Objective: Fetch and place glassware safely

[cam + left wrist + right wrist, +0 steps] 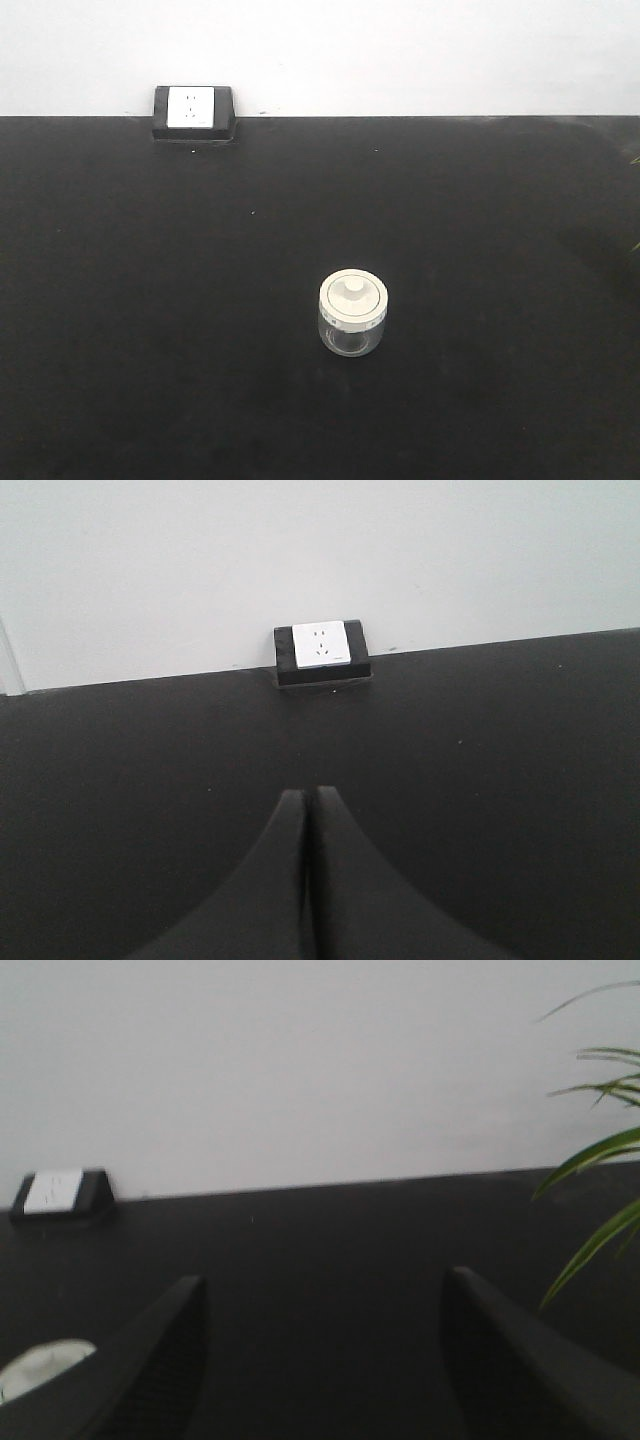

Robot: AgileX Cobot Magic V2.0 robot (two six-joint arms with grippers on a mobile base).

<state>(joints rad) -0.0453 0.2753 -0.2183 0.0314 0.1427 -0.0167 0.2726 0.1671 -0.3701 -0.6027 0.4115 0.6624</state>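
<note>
The glassware, a squat clear jar with a cream-white knobbed lid, stands upright on the black table, a little right of centre in the front view. Its lid shows as a pale blur at the lower left of the right wrist view, outside the left finger. My right gripper is open, with bare table between its fingers. My left gripper is shut on nothing and points at the back wall. Neither gripper appears in the front view.
A black block with a white socket face sits at the table's back edge against the white wall; it also shows as the socket block and the same socket block. Green plant leaves hang at the right.
</note>
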